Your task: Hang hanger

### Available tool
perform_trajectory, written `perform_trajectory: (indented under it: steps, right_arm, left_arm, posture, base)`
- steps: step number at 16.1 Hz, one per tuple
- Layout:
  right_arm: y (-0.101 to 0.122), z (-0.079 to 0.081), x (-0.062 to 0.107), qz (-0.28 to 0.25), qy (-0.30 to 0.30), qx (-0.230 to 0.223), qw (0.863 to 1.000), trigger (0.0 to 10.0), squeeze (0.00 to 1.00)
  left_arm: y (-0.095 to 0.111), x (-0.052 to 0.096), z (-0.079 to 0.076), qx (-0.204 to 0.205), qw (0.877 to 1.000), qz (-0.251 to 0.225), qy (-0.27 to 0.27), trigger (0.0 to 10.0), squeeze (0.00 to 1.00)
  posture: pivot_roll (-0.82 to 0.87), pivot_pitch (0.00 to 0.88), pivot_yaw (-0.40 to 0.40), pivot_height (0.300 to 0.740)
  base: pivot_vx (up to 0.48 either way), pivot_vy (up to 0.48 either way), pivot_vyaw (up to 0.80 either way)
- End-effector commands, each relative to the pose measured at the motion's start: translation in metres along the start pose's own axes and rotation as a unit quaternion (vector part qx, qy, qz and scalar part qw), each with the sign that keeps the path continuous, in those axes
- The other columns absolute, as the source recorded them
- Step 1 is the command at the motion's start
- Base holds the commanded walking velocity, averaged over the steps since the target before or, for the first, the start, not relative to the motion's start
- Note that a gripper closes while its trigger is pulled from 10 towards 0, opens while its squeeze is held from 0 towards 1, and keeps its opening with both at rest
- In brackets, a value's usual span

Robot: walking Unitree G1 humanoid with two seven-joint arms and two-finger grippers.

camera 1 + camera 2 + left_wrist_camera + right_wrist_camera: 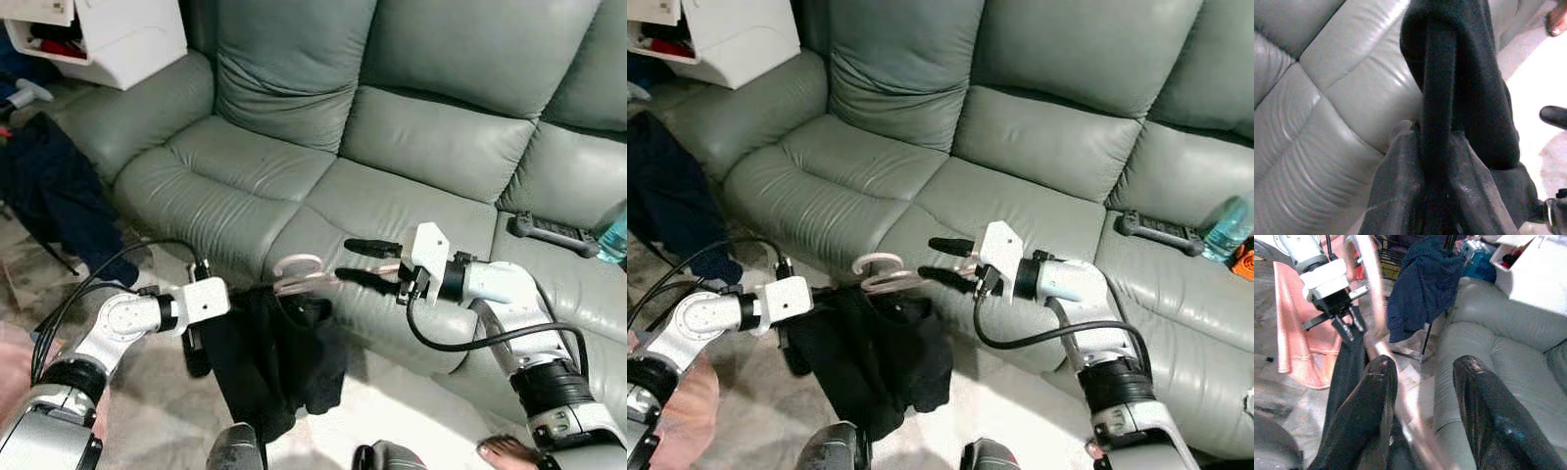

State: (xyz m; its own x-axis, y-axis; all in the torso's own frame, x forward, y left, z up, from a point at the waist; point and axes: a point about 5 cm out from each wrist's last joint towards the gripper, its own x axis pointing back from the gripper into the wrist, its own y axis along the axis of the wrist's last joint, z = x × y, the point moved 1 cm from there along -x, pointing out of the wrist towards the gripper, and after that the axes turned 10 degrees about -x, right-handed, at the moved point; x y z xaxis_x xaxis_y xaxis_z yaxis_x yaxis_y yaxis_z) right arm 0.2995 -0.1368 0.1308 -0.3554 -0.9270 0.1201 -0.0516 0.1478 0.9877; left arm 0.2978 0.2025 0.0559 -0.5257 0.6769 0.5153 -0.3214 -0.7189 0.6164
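A grey-green leather sofa (392,147) spans the upper and middle parts of the head views, serving as backdrop rather than target. At upper left a white box (118,34) sits on the sofa arm, and below it a dark blue garment (49,191) drapes over a stand at the left edge.

Low and centre, a black garment (269,357) hangs in front of the sofa's front edge, carried on a pale pink hanger (299,274) whose hook rises just above the cloth. The left gripper (199,328), at lower left, clamps the garment's edge beside the hanger; in the left wrist view its fingers (1437,117) are wrapped in black fabric, so it seems to steady the load from 1 side.

The right gripper (367,264), right of centre, points toward the hook with its 2 fingers parted and the pink bar passing between them, touching the lower finger (1364,406). It is not pinched yet, judging by the gap.

A black remote (554,233) and a blue bottle (1225,227) lie on the right seat. A person's bare toes (505,450) show at bottom right.
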Motion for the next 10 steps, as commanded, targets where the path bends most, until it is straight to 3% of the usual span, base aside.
perform_trajectory:
  steps: [1,2,3,4,5,6,7,8,9,10]
  right_arm:
    - [0.009,-0.002,0.003,-0.021,-0.003,-0.016,1.000,10.0,1.00]
    - [0.027,-0.010,0.003,-0.069,-0.033,-0.035,0.996,10.0,1.00]
    - [0.053,-0.030,0.006,-0.143,-0.114,-0.030,0.983,10.0,1.00]
    - [0.063,-0.041,0.009,-0.174,-0.164,-0.018,0.971,10.0,1.00]
    - [0.078,-0.063,0.021,-0.225,-0.279,-0.001,0.934,10.0,1.00]
    - [0.078,-0.076,0.036,-0.229,-0.369,0.021,0.900,10.0,1.00]
    - [0.073,-0.080,0.044,-0.225,-0.412,0.016,0.883,10.0,1.00]
    - [0.057,-0.086,0.056,-0.205,-0.476,-0.023,0.855,10.0,0.00]
    - [0.036,-0.091,0.059,-0.141,-0.529,-0.059,0.835,10.0,0.00]
    - [0.020,-0.093,0.060,-0.105,-0.554,-0.091,0.821,10.0,0.00]
  left_arm:
    - [-0.001,0.009,0.015,0.007,0.999,0.000,0.047,0.0,0.00]
    - [-0.005,0.012,0.017,0.027,0.997,0.005,0.066,0.0,0.00]
    - [-0.009,0.016,0.022,0.062,0.992,0.009,0.105,0.0,0.00]
    - [-0.010,0.017,0.026,0.086,0.988,0.007,0.130,0.0,0.00]
    - [-0.016,0.018,0.032,0.120,0.977,0.023,0.175,0.0,0.00]
    - [-0.019,0.019,0.036,0.152,0.965,0.028,0.210,0.0,0.00]
    - [-0.019,0.020,0.041,0.170,0.958,0.027,0.230,0.0,0.00]
    - [-0.020,0.022,0.050,0.200,0.942,0.025,0.268,0.0,0.00]
    - [-0.019,0.024,0.057,0.217,0.930,0.023,0.295,0.0,0.00]
    - [-0.016,0.024,0.062,0.221,0.927,0.013,0.304,0.0,0.00]
  posture:
    - [-0.05,0.033,0.029,0.740]
    - [-0.04,0.035,0.036,0.740]
    - [-0.05,0.040,0.049,0.740]
    - [-0.05,0.042,0.050,0.740]
    - [-0.05,0.051,0.057,0.740]
    - [-0.05,0.051,0.057,0.740]
    - [-0.04,0.053,0.056,0.740]
    - [-0.04,0.058,0.055,0.740]
    - [-0.04,0.058,0.055,0.740]
    - [-0.04,0.065,0.054,0.740]
  base:
    - [0.000,0.000,0.00]
    - [0.000,0.000,0.00]
    - [0.000,0.000,0.00]
    - [0.000,0.000,0.00]
    - [0.000,0.000,0.00]
    - [0.000,0.000,0.00]
    - [0.000,0.000,0.00]
    - [0.000,0.000,0.00]
    - [0.000,0.000,0.00]
    - [0.000,0.000,0.00]
